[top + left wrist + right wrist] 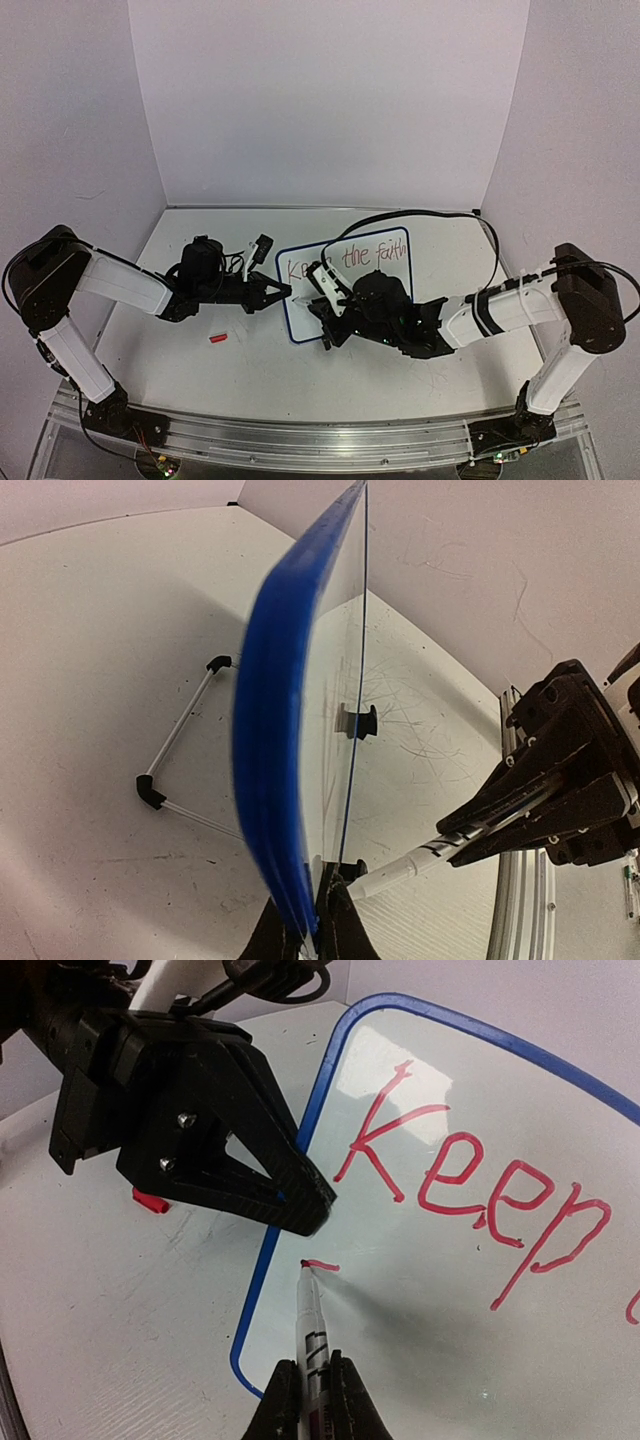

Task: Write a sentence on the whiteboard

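A red cap (217, 339) is being observed on the table (200, 385), just left of the near corner of the whiteboard (450, 1310). A marker (311, 1330) is being gripped between the closed fingers of the right gripper (310, 1385), with its tip being pressed to the whiteboard at a short red stroke inside the left rim. That rim is being clamped by the left gripper (312, 920). Toward the whiteboard's far edge, the sentence (355, 258) is being displayed in red: "Keep the faith".

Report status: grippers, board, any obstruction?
Left gripper shut on whiteboard edge. Right gripper shut on marker, tip on board, sentence second line barely started. Red cap beside board, nothing blocking.
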